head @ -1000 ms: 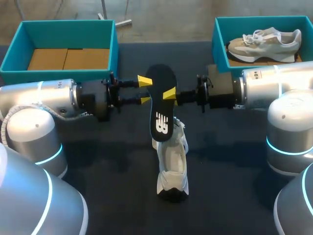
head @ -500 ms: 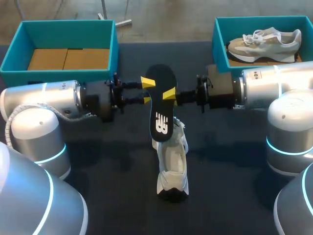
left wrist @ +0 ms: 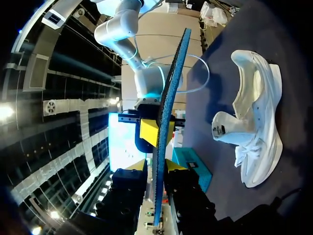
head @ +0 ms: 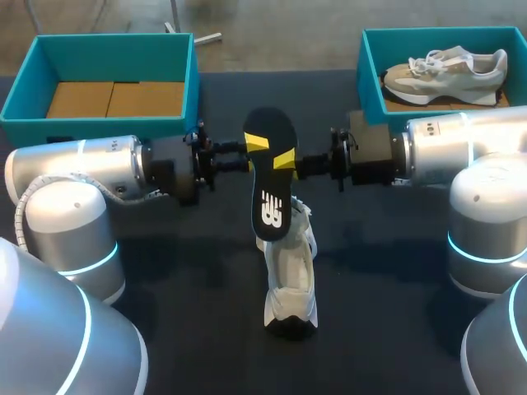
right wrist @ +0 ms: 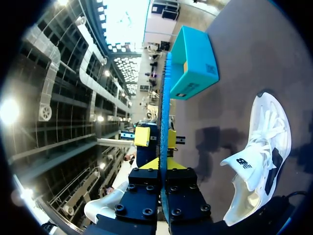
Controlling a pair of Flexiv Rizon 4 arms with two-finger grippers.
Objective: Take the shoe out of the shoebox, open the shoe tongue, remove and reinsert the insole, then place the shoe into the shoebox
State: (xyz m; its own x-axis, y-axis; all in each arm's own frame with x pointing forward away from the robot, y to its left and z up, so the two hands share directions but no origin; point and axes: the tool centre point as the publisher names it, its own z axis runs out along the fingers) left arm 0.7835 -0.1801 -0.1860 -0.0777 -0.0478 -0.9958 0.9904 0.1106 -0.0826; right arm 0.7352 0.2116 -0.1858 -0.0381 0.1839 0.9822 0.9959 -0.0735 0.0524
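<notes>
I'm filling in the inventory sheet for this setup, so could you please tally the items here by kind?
Shoeboxes: 2, the left shoebox and the right shoebox.
Shoes: 2, the white shoe on the table and the beige shoe in the right shoebox.
Insoles: 1, the black insole, held up over the white shoe.
Total: 5.

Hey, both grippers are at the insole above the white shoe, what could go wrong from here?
1. The right gripper pinches the insole at one edge only; if it releases before the left gripper grips firmly, the insole may drop.
2. The white shoe lies loose on the table, held by neither gripper, so pushing the insole back in could shove it away.
</notes>
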